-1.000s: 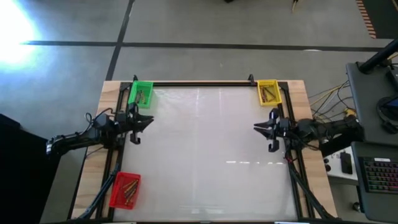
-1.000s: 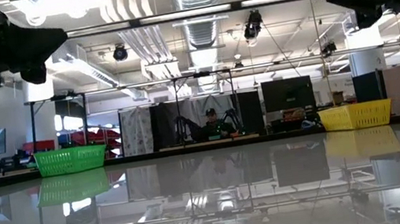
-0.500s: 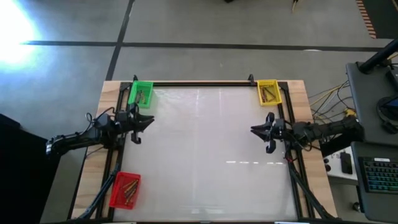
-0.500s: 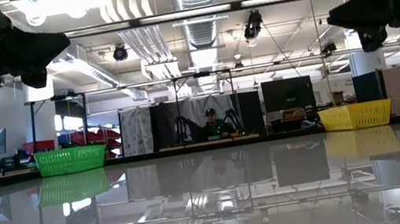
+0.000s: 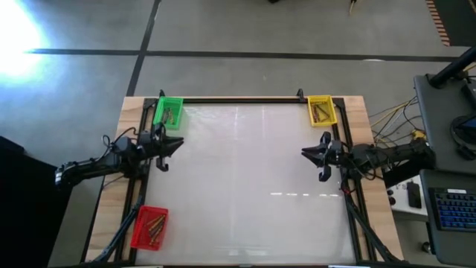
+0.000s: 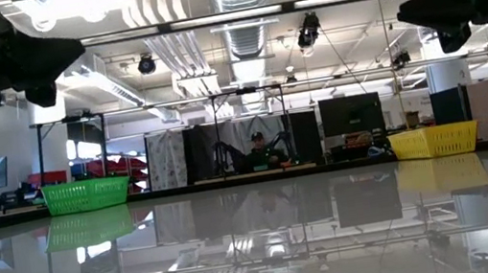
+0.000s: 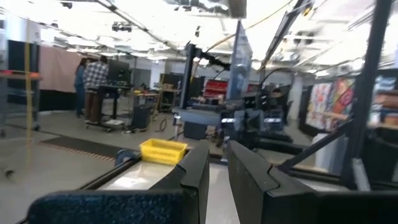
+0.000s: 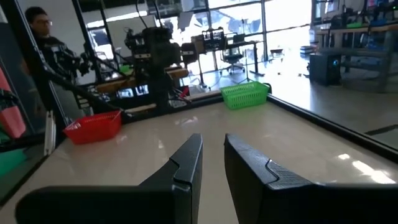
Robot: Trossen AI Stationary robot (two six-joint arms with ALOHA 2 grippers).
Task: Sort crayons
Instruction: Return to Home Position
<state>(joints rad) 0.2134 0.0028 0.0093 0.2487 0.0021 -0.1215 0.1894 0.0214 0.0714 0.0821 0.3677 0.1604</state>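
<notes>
Small brownish and olive crayons lie inside three bins: a green bin at the far left corner, a yellow bin at the far right corner, and a red bin at the near left. I see no loose crayon on the white tabletop. My left gripper hovers at the table's left edge, shut and empty, pointing right; it also shows in its wrist view. My right gripper hovers at the right edge, shut and empty, pointing left; it also shows in its wrist view. Both hang well above the table in the low view.
A black frame rail runs along the table's far edge and down both sides. A person stands beyond the table's left side, and another sits behind the far edge. The white tabletop lies between the arms.
My right gripper has dipped a little and drifted slightly toward the table's left, staying shut and empty. The bins and crayons lie as before.
</notes>
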